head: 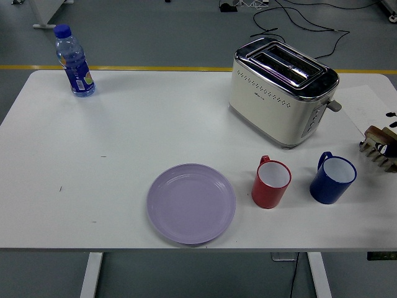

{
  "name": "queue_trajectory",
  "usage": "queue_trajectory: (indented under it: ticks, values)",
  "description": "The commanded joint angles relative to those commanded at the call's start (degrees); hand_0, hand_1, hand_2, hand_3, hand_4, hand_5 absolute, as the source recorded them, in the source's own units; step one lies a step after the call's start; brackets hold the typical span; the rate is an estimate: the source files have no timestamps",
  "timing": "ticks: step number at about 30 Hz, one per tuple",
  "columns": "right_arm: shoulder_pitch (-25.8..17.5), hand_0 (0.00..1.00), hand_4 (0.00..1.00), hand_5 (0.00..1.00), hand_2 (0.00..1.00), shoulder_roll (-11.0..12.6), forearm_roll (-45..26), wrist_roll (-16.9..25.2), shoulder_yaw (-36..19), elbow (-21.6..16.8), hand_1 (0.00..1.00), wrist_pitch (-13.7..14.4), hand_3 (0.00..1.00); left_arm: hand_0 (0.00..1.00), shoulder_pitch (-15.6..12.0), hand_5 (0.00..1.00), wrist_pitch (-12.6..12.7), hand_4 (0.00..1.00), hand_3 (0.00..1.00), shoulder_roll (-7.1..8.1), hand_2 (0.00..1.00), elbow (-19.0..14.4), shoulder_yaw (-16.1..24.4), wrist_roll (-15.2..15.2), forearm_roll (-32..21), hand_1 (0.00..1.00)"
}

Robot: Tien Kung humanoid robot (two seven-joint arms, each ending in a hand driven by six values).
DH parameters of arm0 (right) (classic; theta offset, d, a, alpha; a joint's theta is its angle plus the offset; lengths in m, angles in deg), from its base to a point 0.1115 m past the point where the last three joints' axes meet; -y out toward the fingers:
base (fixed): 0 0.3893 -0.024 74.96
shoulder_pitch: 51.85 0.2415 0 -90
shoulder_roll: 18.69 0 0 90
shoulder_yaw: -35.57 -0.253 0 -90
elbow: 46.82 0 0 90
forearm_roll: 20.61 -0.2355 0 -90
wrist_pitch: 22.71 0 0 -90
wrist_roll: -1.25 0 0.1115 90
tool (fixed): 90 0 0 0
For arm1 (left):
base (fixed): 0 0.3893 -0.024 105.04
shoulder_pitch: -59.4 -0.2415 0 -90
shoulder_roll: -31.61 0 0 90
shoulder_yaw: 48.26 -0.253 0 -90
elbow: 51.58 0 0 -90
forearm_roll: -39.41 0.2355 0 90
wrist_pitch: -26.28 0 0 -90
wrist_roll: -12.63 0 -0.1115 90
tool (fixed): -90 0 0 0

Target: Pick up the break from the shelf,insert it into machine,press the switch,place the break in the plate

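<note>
Robot hand [389, 131] barely visible beside shelf [379, 150].

A white table [124, 143] fills most of the view, its top rounded at the far corners and marked with a few small dark specks on the left half. Two white legs [90, 274] show below the near edge, one left of centre, one right. Beyond the table lies a grey-blue floor [149, 31] with a dull sheen. A yellow line [37, 67] runs across it, just behind the table's far edge. Black cables [298, 22] loop over the floor at the top right. At the top left stands the white foot of some other furniture [46, 11]. The light is even and soft, with faint shadows.
</note>
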Motion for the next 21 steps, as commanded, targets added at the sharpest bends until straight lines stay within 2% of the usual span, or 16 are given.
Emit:
queue_trajectory:
  ticks: [5,6,10,11,12,17,18,21]
  values:
    - [0.8,0.587,0.787,0.109,0.592,-0.5,1.5,-1.2,1.1,1.0,0.583,-0.4,0.752,0.682,-0.2,0.998,0.1,0.426,0.687,-0.09,0.660,0.0,0.0,-0.2,0.1,0.608]
    - [1.0,0.482,0.750,0.100,0.530,-0.5,1.9,-1.5,1.4,1.1,0.506,-0.3,0.645,0.683,-0.2,0.998,0.1,0.426,0.686,-0.11,0.659,0.0,0.0,-0.2,0.1,0.609]
    - [1.5,0.482,0.750,0.100,0.530,-0.4,3.8,-2.4,3.0,1.6,0.506,2.5,0.645,0.683,-0.4,0.998,0.1,0.426,0.686,-0.14,0.659,0.0,0.1,-0.3,0.2,0.609]
    - [1.5,0.482,0.750,0.100,0.530,-0.4,3.9,-2.5,3.1,1.6,0.506,2.8,0.645,0.683,-0.4,0.998,0.1,0.426,0.686,-0.14,0.659,0.0,0.1,-0.3,0.2,0.609]
    - [1.6,0.451,0.702,0.078,0.501,-0.3,4.6,-2.5,3.6,1.8,0.474,2.9,0.570,0.681,-0.4,0.998,0.1,0.425,0.686,-0.14,0.659,0.0,0.2,-0.3,0.3,0.609]
    - [2.1,0.451,0.702,0.078,0.501,-0.2,6.0,-2.8,4.9,2.3,0.474,3.4,0.570,0.681,-0.5,0.998,0.1,0.425,0.686,-0.15,0.659,0.0,0.2,-0.3,0.3,0.609]
    - [2.1,0.360,0.589,0.002,0.447,-0.2,6.0,-2.8,5.1,2.4,0.381,3.4,0.500,0.681,-0.5,0.998,0.1,0.423,0.686,-0.14,0.659,0.0,0.1,-0.3,0.2,0.609]
    - [2.3,0.360,0.589,0.002,0.447,-0.1,6.0,-2.9,5.4,2.6,0.381,3.1,0.500,0.681,-0.5,0.998,0.1,0.423,0.686,-0.10,0.659,0.0,-0.1,-0.2,0.0,0.609]
